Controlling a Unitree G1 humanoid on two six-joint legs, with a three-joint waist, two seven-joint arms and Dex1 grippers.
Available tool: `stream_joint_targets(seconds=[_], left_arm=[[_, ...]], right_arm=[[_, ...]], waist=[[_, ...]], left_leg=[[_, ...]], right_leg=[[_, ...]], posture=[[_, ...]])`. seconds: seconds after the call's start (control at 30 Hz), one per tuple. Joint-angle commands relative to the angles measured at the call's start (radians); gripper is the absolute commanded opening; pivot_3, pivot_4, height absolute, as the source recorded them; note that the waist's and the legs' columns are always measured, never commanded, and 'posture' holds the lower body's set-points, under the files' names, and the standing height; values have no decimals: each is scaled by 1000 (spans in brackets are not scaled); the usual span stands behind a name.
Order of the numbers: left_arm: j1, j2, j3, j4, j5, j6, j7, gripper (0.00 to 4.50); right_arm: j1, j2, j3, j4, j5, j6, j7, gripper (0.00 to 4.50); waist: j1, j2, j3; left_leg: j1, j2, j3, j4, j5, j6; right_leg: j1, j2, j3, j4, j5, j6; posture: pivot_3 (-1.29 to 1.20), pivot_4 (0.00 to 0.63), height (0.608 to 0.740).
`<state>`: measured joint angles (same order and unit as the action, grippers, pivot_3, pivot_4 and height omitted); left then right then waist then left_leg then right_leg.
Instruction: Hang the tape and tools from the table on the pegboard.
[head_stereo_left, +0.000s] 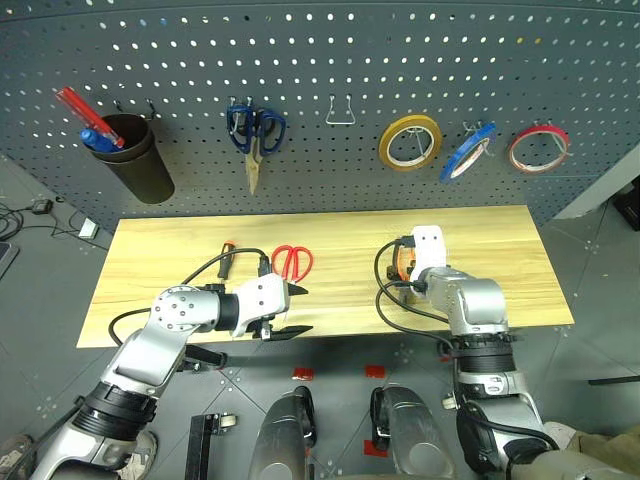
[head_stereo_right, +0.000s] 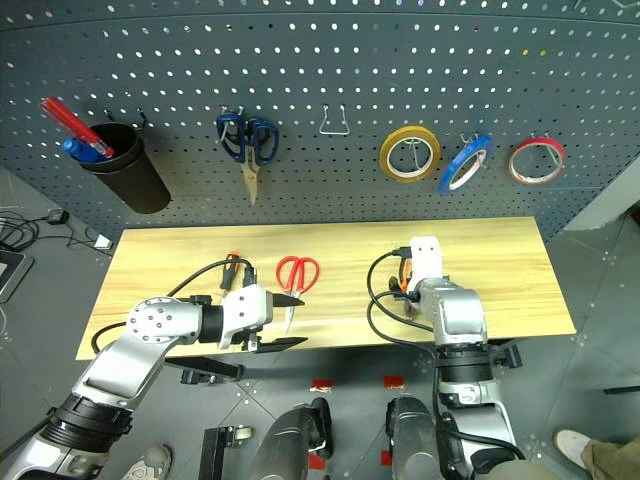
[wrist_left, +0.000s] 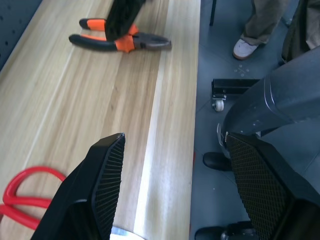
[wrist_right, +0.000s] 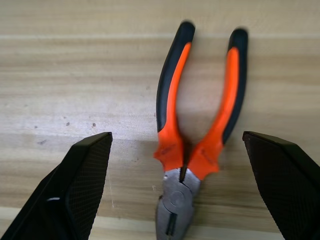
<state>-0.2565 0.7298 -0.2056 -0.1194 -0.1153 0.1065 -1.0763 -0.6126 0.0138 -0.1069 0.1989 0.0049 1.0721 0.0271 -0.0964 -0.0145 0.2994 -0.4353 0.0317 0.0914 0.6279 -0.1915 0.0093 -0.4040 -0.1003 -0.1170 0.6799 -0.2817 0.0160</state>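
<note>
Two grippers, nearest us: our left gripper (head_stereo_left: 294, 310) hangs at the table's near edge with its fingers spread and nothing between them; our right gripper (wrist_right: 182, 165) hangs over the pliers with its jaws wide apart, gripping nothing.
Pliers (wrist_right: 192, 130): we see them flat on the wood between the right fingers (wrist_right: 80, 185), untouched, orange-and-black handles pointing away from the wrist, metal nose toward it.
Table (head_stereo_left: 500, 250): light wood planks, running under both our arms.
Red-handled scissors (head_stereo_right: 296, 278): lying flat on the table just past our left gripper, loops toward the board, blades toward us.
Screwdriver (head_stereo_left: 227, 257): lying on the table just left of the scissors, orange end toward the board, partly crossed by our left arm's cable.
Pegboard (head_stereo_left: 320, 60): dark grey, standing behind the table's far edge.
Blue tape (head_stereo_left: 467, 152): we see it already hanging on a hook, tilted, between the yellow tape ring (head_stereo_left: 409, 141) and the red tape ring (head_stereo_left: 538, 148).
Blue-handled scissors (head_stereo_left: 254, 138): hanging blades down, left of an empty wire hook (head_stereo_left: 340, 111).
Black cup (head_stereo_left: 136, 157): hung at the board's left, with red and blue pens in it.
</note>
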Motion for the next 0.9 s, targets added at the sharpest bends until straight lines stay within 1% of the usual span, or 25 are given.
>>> stream_joint_targets(seconds=[0.03, 0.13, 0.33, 0.47, 0.6, 0.73, 0.77, 0.8, 0.9], left_arm=[[6, 4, 13, -47, -2, 11, 11, 3382], [0, 3, 14, -45, -3, 14, 14, 3382], [-15, -4, 8, -30, 0, 11, 19, 3382], [-29, -10, 7, -16, 1, 6, 18, 3382], [-31, -13, 6, -9, 3, -1, 19, 3382], [-35, -21, 14, -5, -7, 2, 24, 3382], [-33, -24, 19, -4, -12, 2, 26, 3382], [-31, -25, 25, -2, -17, 3, 27, 3382], [-23, -23, 40, 3, -25, 1, 27, 3382]], right_arm=[[-41, 4, 5, 76, 1, -72, -24, 4456], [-81, 6, 20, 164, -1, -122, -28, 4456], [-110, -9, 51, 255, -14, -191, -30, 4456], [-117, -47, 91, 277, -33, -222, -2, 4456], [-107, -71, 117, 274, -24, -215, 34, 4456], [-118, -87, 133, 319, -20, -214, 73, 4456], [-125, -87, 132, 333, -17, -211, 79, 4089], [-134, -88, 135, 347, -15, -214, 88, 3922], [-160, -86, 136, 391, -14, -229, 99, 2935]], waist=[[0, 0, 0], [-2, 0, 0], [-3, 0, 0], [-3, 0, 0], [-4, 0, 0], [-8, 0, 0], [-9, 0, 0], [-11, 0, 0], [-14, 0, 0]], left_leg=[[0, 0, 1, 0, 0, 0], [0, 0, 2, 0, 0, 0], [0, 1, 2, 0, 0, 0], [0, 1, 3, 0, 0, 0], [0, 1, 3, 0, 0, 0], [0, 1, 3, -1, 0, 0], [0, 1, 3, 0, 0, 0], [0, 1, 3, 0, 0, 0], [0, 1, 3, 0, 0, 0]], right_leg=[[0, 0, 0, 0, 0, 0], [-1, 0, 1, 0, 0, 0], [-1, 1, 1, 0, 0, 0], [-1, 1, 2, 0, 0, 0], [-1, 1, 2, 0, 0, 0], [-1, 1, 2, 0, 0, 0], [-1, 1, 2, 0, 0, 0], [-1, 1, 2, 0, 0, 0], [-1, 1, 2, 0, 0, 0]], posture=[[-198, 312, 740], [-198, 312, 740], [-205, 302, 740], [-213, 295, 740], [-217, 292, 740], [-219, 284, 740], [-221, 281, 740], [-221, 281, 740], [-222, 278, 740]])
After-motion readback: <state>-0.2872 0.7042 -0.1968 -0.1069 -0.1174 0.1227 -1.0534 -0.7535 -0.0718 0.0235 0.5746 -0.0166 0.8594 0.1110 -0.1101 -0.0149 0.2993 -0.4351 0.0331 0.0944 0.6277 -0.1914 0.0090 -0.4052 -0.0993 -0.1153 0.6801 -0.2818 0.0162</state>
